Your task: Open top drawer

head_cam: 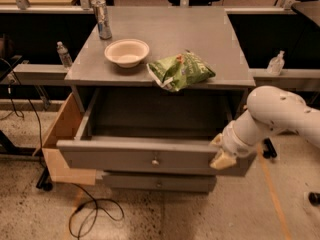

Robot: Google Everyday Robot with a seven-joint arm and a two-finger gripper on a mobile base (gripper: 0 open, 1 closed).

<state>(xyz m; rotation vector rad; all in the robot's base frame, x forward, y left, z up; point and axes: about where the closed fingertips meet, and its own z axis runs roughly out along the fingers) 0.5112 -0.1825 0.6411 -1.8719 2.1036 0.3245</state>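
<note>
The top drawer [150, 156] is seen drawn well out of the cabinet [200, 34], its front toward 6 o'clock and its grey inside exposed. The gripper [220, 150] is placed at the front's 3 o'clock end, where the panel's top edge is pinched between the fingers [223, 160].

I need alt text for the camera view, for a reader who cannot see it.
The top drawer of a grey cabinet stands pulled open, the gripper at the right end of its front. On top sit a bowl, a green bag and a can.
</note>
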